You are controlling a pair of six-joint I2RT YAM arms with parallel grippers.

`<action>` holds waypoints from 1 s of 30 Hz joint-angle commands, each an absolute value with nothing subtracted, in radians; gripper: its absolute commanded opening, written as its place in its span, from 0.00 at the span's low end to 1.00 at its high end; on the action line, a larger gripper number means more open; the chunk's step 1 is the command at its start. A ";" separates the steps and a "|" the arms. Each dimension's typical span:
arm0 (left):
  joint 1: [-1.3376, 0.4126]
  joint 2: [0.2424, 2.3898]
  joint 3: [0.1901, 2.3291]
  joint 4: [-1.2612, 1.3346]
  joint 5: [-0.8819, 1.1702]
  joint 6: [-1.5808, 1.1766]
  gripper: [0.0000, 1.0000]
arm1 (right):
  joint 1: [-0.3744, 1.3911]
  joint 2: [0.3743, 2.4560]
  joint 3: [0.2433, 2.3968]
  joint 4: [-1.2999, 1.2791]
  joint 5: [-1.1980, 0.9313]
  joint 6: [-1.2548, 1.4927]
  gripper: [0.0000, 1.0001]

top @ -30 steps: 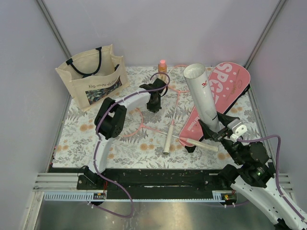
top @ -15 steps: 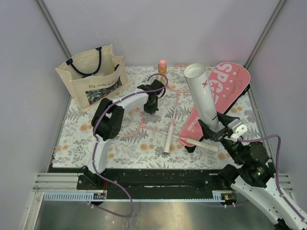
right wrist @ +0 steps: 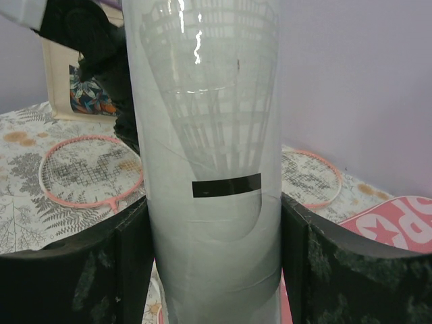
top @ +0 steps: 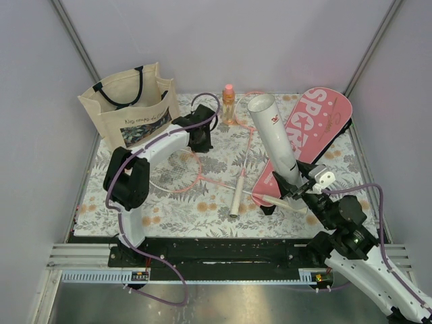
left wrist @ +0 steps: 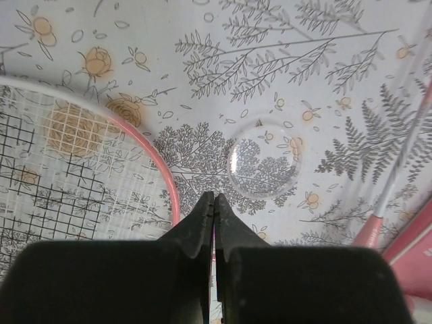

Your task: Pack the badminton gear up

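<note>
As right tool (right wrist: 213, 270) clamps tube (right wrist: 202, 223), shuttlecock pictured on it (wrist-only)

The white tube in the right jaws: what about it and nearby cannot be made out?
- Lower end of the tube: cut by the bottom edge in the right wrist view; the right jaws cover it in the top view.
- Inside of the tote bag: top view, its own walls hide it.
- Its print: too small.
</note>
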State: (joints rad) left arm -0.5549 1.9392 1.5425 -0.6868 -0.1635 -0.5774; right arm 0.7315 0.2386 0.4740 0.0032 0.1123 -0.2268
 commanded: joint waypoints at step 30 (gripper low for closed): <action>-0.557 2.082 1.542 -0.566 -0.071 -0.561 0.24 | 0.732 0.272 0.466 0.087 0.118 -0.204 0.38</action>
State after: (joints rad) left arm -0.5480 2.0827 1.5299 -0.6029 -0.0704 -0.5510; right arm 0.7315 0.2756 0.4435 0.0032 0.1127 -0.2012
